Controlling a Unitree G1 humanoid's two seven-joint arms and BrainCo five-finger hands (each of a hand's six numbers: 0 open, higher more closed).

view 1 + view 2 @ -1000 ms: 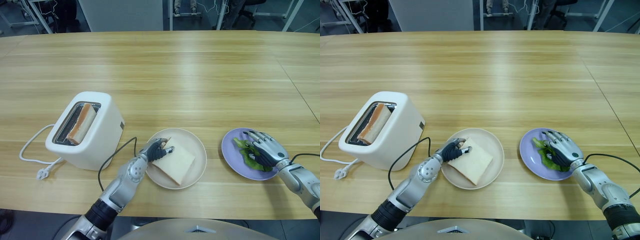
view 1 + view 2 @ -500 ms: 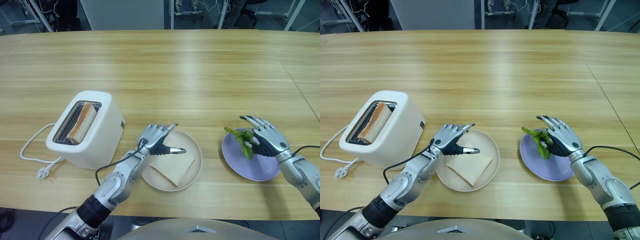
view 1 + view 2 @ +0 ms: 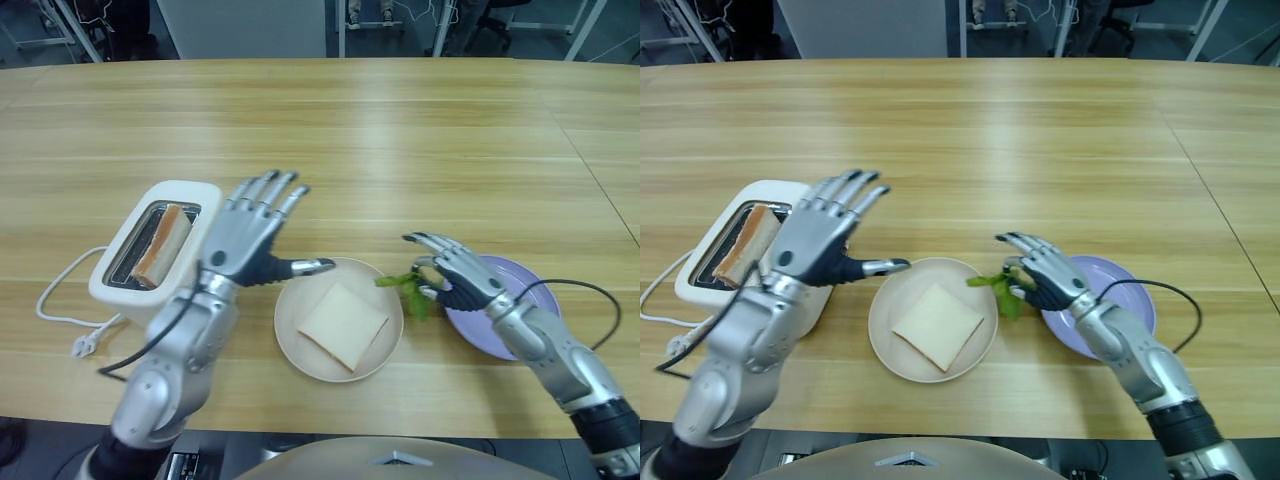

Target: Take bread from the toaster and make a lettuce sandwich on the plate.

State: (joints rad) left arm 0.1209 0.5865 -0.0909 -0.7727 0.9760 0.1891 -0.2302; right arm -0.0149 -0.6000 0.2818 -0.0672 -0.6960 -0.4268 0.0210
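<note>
Right hand point(image 3: 455, 280) pinches lettuce point(image 3: 405, 290) beside my plate point(image 3: 284, 322), ready for the bread point(image 3: 343, 325); left hand point(image 3: 245, 240) spread, empty.

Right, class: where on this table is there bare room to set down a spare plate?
The far half of the table, beyond the toaster, beige plate and purple plate, is bare. The near strip is crowded: left hand raised, right hand holding lettuce.
</note>
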